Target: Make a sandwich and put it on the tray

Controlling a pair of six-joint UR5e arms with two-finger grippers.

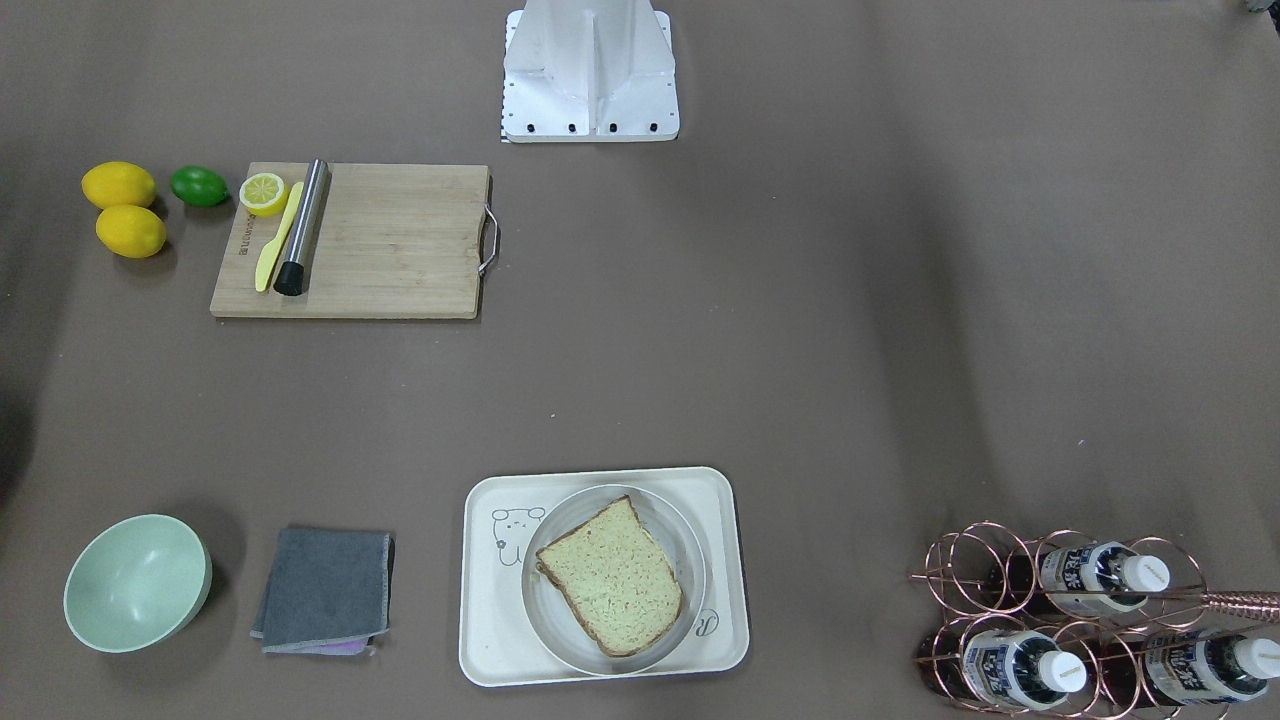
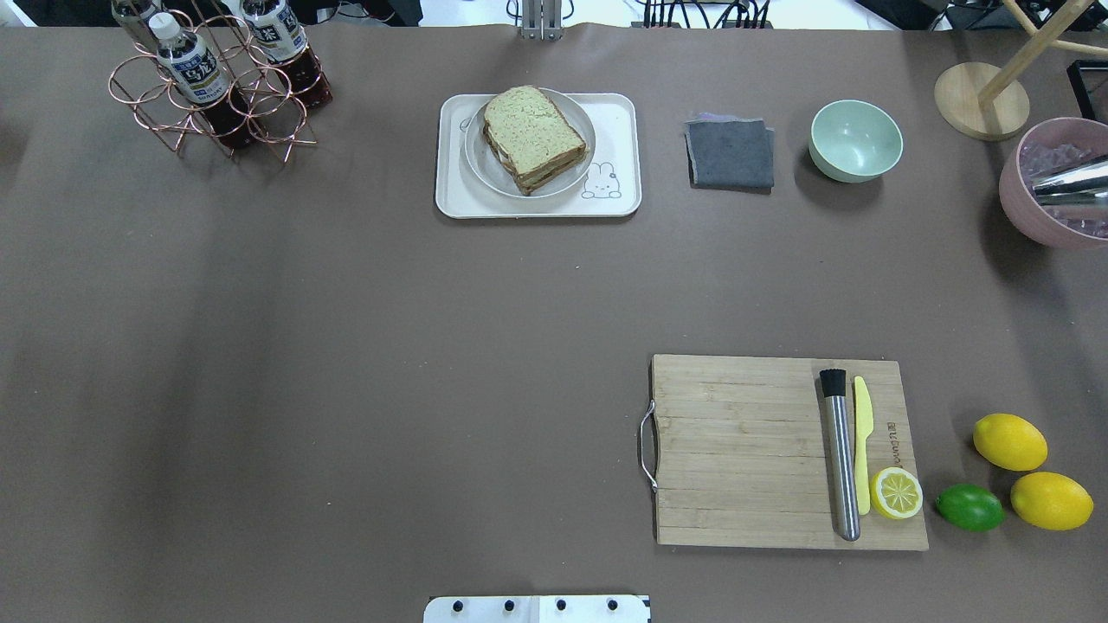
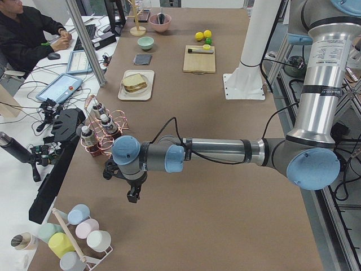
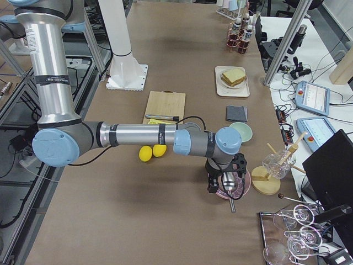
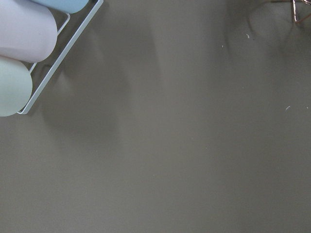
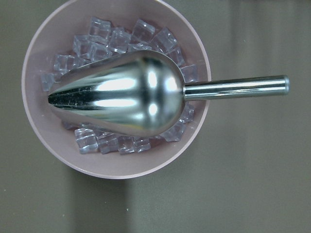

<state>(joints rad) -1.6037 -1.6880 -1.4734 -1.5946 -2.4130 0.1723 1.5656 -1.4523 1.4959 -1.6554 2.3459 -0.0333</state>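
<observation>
You see a matt brown desk (image 1: pixel 800 350); a bare-grained wooden cutting board (image 2: pixel 744 450) with a brushed-metal muddler (image 2: pixel 840 459); a matt cream tray (image 1: pixel 490 640); a soft grey cloth (image 1: pixel 325 588); a mirror-polished metal scoop (image 6: pixel 121 94) in a matt pink bowl (image 6: pixel 43 131); a shiny copper-wire rack (image 1: pixel 940 575).

Brown-covered table (image 2: pixel 346 346) — beside it a cluttered white desk (image 4: pixel 320 55), perhaps a workbench.

Slim pickings for reading here: on the cream rounded-rectangle tray (image 1: pixel 495 640) a curly script "R" shows, the rest hidden. The wooden cutting board (image 2: pixel 736 450) has a stamped line along one edge, too small to read. The labels on the white-capped bottles (image 1: pixel 1010 668) in the copper wire rack (image 1: pixel 960 560) are illegible.
</observation>
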